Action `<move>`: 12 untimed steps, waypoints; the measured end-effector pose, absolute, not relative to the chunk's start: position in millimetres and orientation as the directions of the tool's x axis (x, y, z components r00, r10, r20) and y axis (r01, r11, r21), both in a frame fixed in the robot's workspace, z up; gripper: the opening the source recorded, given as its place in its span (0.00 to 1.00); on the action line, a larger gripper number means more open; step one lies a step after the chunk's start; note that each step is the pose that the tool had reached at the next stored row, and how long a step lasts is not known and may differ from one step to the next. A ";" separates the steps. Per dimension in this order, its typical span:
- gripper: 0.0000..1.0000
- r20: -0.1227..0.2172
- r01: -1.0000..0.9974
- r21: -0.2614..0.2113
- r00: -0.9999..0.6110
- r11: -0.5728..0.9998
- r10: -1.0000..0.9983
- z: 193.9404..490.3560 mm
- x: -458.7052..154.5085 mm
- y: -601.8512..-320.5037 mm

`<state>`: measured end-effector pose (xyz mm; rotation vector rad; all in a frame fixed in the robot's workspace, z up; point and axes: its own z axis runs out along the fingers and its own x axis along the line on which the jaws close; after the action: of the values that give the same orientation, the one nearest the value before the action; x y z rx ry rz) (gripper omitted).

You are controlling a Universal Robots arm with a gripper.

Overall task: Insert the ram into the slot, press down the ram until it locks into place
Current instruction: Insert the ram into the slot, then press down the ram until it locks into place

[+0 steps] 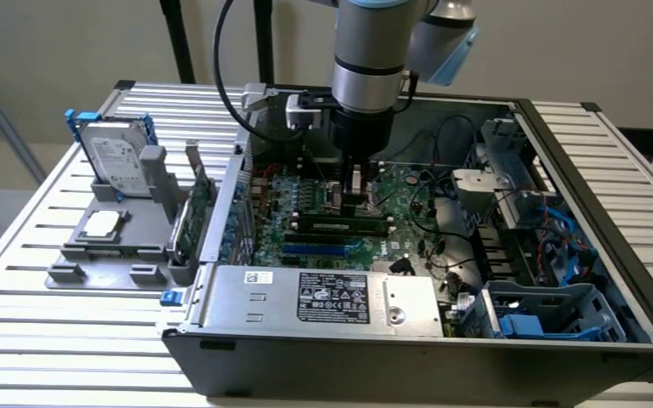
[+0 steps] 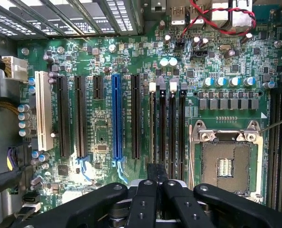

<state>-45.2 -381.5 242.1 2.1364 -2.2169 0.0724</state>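
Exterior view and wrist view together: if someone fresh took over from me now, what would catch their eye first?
First, the gripper reaching down into the open computer case, just above the motherboard. In the wrist view the bright blue expansion slot stands out among black ones, beside the square silver processor socket. In the exterior view a ram lies along the board near the gripper, and a hard drive stands on the table at the exterior view's left.

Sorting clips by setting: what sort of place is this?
Probably a computer assembly or repair bench: an open computer case lies on a slatted table, its motherboard exposed, with a hard drive set in a grey stand beside it.
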 end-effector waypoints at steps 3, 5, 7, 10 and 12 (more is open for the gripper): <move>0.11 0.077 -0.999 0.009 -0.036 0.037 -0.996 242.1 -45.2 -381.5; 0.11 0.077 -0.999 0.009 -0.037 0.037 -0.996 242.1 -45.2 -381.5; 0.11 0.077 -0.999 0.009 -0.037 0.037 -0.996 242.1 -45.2 -381.5; 0.11 0.077 -0.999 0.009 -0.037 0.037 -0.996 242.1 -45.2 -381.5; 0.11 0.077 -0.999 0.009 -0.037 0.037 -0.996 242.1 -45.2 -381.5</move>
<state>-45.2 -381.5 242.1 2.1364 -2.2169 0.0724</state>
